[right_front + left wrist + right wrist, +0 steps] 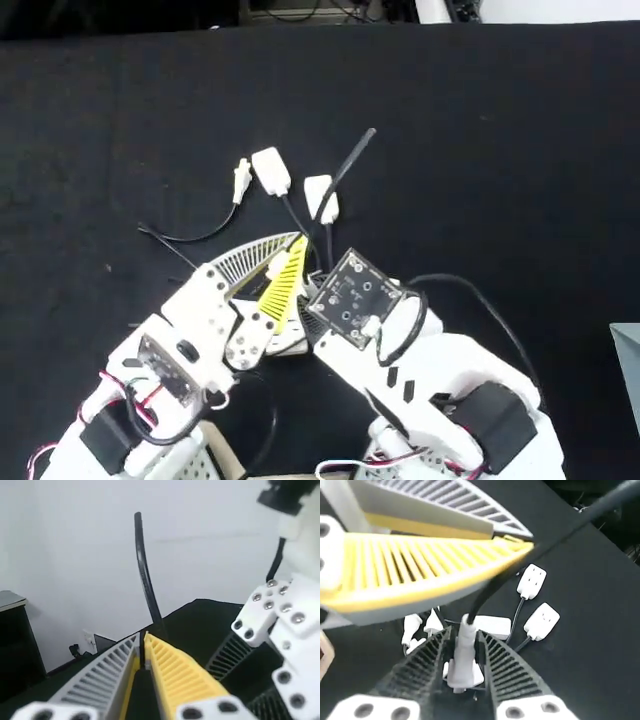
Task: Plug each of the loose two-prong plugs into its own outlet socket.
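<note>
Plug (460, 665) is clamped by the right gripper (464, 632), its cable (145, 575) runs free past the left gripper (143, 639). Next probably: aligning to an outlet socket (531, 581).

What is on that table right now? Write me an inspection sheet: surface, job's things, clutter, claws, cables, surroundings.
Surface: black table.
Job's things: white socket and second socket lie side by side, apart; white plug is held; loose plug lies on the table.
Clutter: nothing seen.
Claws: left claw shut and empty beside the black cable; right claw shut on the white plug.
Cables: the black cable rises from the white plug; thin lead trails from the loose plug.
Surroundings: white wall.
</note>
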